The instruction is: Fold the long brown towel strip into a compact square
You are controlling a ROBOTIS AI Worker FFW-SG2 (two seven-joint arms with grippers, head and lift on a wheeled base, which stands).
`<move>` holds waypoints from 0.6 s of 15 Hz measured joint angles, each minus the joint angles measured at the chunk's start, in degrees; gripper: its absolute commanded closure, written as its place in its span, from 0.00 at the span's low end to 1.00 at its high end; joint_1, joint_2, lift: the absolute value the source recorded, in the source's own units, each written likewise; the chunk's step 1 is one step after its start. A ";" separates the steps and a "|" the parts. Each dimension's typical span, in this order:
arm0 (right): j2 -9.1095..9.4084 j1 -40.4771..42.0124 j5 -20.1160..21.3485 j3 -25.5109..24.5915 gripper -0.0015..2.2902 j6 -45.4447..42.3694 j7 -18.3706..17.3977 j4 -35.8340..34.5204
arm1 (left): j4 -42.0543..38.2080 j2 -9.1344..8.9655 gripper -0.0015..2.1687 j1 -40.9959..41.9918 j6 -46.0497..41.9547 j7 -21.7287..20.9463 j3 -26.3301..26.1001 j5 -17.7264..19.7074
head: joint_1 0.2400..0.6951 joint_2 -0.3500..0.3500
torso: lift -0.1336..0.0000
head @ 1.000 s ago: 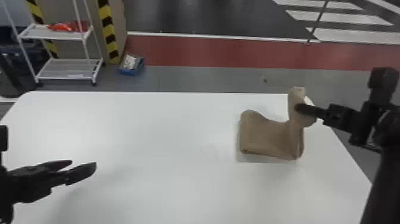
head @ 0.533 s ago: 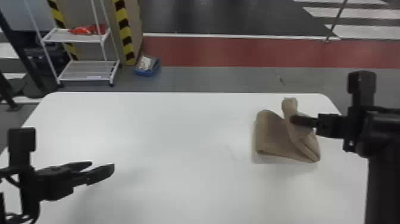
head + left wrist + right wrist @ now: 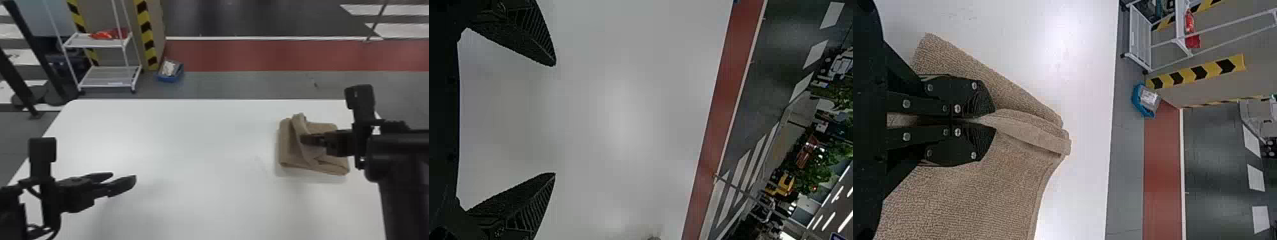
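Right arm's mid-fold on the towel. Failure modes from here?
The right gripper is shut on a bunched ridge of the brown towel, so the fold may set creased. That flap lies slanted over the layers beneath, so the square could end up skewed. The left gripper is well away, so nothing pins the lower layers if they drag.

White table (image 3: 204, 143), grey floor (image 3: 242, 86) beyond with a red band (image 3: 271, 56).
Past the far edge, toward the left — white two-shelf cart (image 3: 95, 44), red item (image 3: 110, 33) on its upper shelf; blue bin (image 3: 168, 78) near it.
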 measured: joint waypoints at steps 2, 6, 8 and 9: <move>0.00 0.85 -0.29 1.42 0.00 -0.90 0.02 0.53 | 0.08 -0.01 0.05 0.12 0.00 -0.06 0.11 0.04 | 1.00 0.57 | 0.07; 0.00 3.78 -4.22 1.83 0.02 -4.86 0.89 -1.16 | 0.52 -0.05 0.05 0.17 -0.08 -0.08 0.30 -0.01 | 1.00 0.62 | 0.07; 0.00 4.29 -8.06 -0.56 0.08 -6.82 -0.87 -3.28 | 0.53 -0.08 0.05 0.17 -0.08 -0.15 0.27 -0.02 | 1.00 0.61 | 0.07; 0.00 4.28 -9.71 -2.21 0.19 -7.39 -2.41 -4.16 | 0.53 -0.06 0.05 0.17 -0.07 -0.17 0.27 -0.02 | 1.00 0.60 | 0.07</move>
